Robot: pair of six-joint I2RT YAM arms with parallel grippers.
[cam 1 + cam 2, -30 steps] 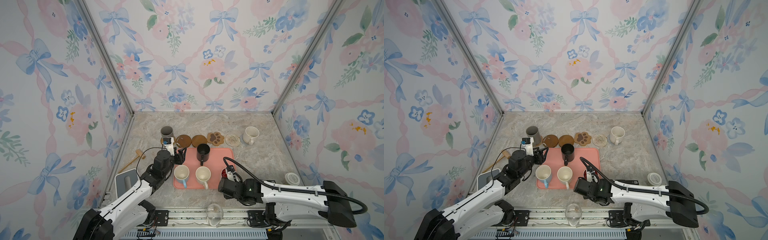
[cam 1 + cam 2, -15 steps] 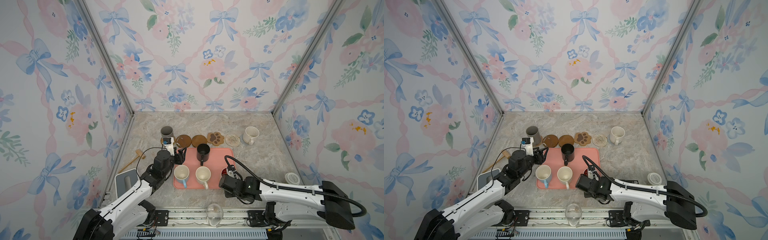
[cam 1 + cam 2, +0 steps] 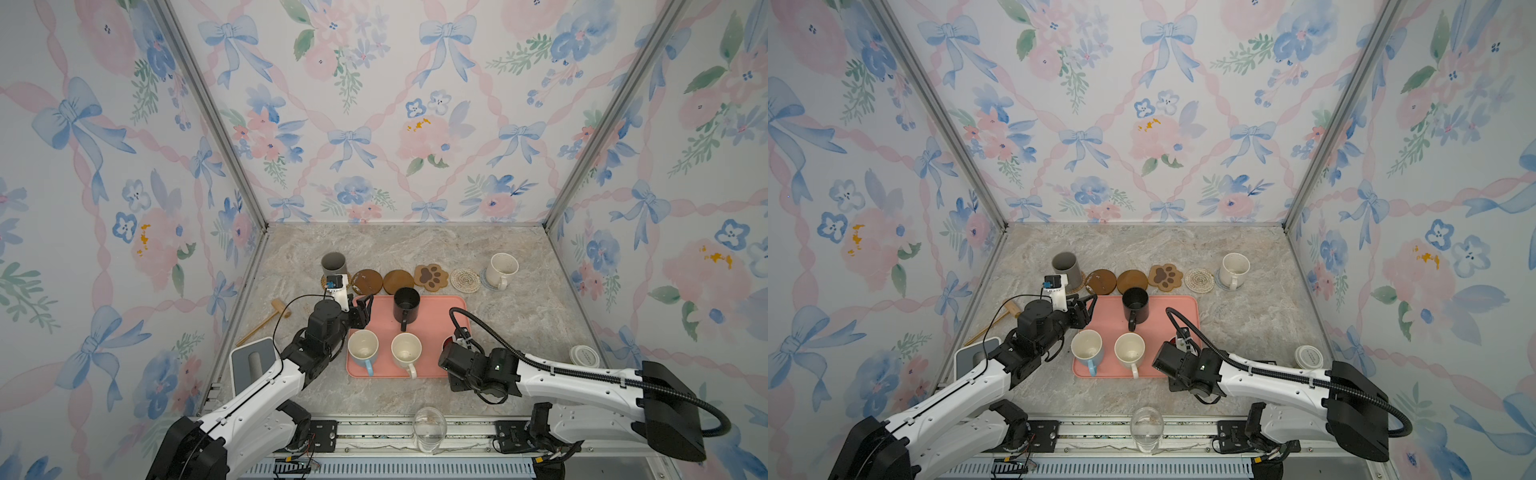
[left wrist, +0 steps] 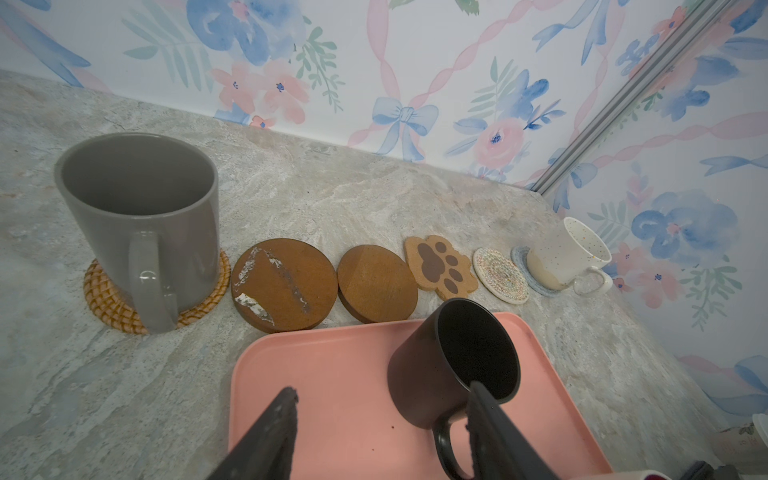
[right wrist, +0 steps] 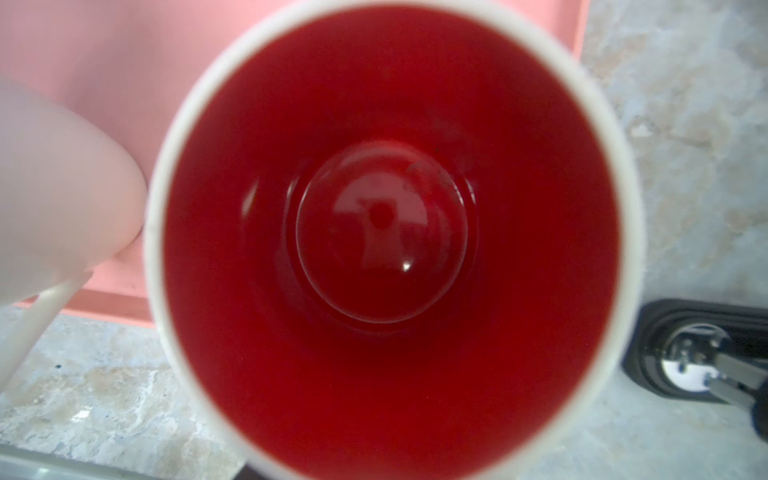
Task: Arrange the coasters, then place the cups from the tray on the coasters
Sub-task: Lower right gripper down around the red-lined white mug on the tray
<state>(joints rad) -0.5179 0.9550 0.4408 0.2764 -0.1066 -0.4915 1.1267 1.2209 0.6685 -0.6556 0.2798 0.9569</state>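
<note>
The pink tray [image 3: 432, 316] holds a black cup [image 3: 406, 305], a pale blue cup [image 3: 363, 351], a cream cup [image 3: 406, 351] and a red-inside cup [image 5: 382, 232]. My left gripper [image 4: 382, 419] hangs open over the tray's far left corner, with the black cup's handle beside one finger [image 4: 490, 419]. My right gripper [image 3: 453, 357] is directly over the red-inside cup; its fingers are hidden. Behind the tray, coasters lie in a row: rattan [image 4: 104, 299] under a grey cup [image 3: 333, 264], two brown rounds [image 3: 367, 281] [image 3: 398, 281], paw [image 3: 431, 277], white woven [image 3: 464, 280], grey-blue [image 4: 519, 255] under a cream cup [image 3: 503, 268].
A wooden mallet [image 3: 270, 318] lies by the left wall. A clear glass [image 3: 429, 424] stands at the front edge. A white round lid [image 3: 584, 356] sits at the right, and a grey-white device [image 3: 253, 361] at the front left.
The right wrist has shifted slightly farther in over the red-inside cup. The left arm and all cups stand as before.
</note>
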